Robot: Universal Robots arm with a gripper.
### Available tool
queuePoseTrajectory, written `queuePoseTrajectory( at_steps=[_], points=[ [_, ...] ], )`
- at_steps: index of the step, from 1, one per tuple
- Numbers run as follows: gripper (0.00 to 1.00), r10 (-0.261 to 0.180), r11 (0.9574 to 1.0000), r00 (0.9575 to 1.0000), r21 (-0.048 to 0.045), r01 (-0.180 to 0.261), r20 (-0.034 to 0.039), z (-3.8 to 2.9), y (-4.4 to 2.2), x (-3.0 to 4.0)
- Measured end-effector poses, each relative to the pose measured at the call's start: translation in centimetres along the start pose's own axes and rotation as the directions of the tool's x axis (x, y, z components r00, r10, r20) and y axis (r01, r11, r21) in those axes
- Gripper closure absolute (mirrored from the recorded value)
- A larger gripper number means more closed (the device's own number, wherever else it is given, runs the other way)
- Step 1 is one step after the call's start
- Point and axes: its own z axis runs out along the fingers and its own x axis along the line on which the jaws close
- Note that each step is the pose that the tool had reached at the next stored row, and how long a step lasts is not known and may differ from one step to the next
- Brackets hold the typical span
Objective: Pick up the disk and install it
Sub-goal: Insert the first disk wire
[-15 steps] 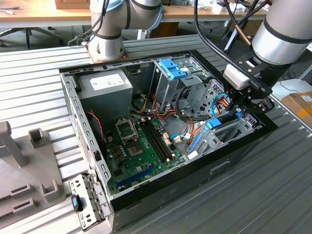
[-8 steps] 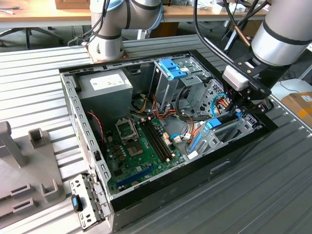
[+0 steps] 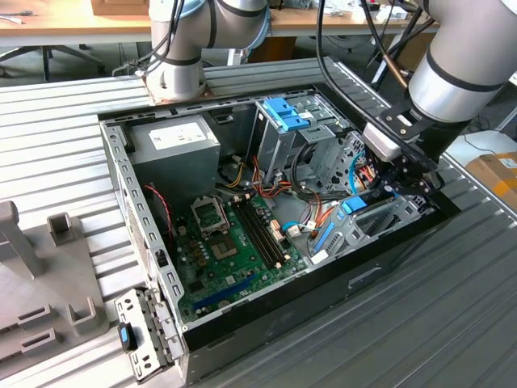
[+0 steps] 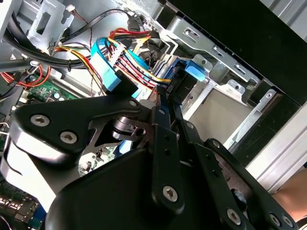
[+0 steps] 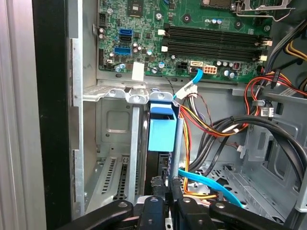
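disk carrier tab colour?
Bright blue; the disk's tab shows best in the first wrist view.

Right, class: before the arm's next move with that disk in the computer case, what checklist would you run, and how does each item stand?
1. Tool closed on the disk: ok.
2. Disk standing on edge in the metal drive bay: ok.
3. Disk fully seated: cannot tell.
4. Light-blue cable clear of the tool: cannot tell; it runs close beside it.
5. Computer case open: ok.
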Motion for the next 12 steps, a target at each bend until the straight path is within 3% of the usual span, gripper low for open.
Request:
queuePoseTrajectory(
  at_steps=[3, 4, 5, 12],
  points=[
    [0.84, 0.0, 1.0, 1.0, 0.0002, 0.0, 0.0009, -0.48, -0.1, -0.03],
    [0.84, 0.0, 1.0, 1.0, 0.0, 0.0, 0.0002, -1.23, -0.25, -0.08],
    [0.84, 0.0, 1.0, 1.0, 0.0, 0.0, -0.0003, -1.55, -0.32, -0.09],
    [0.84, 0.004, 1.0, 1.0, 0.0003, -0.004, -0.0009, -1.46, -0.31, -0.09]
  ],
)
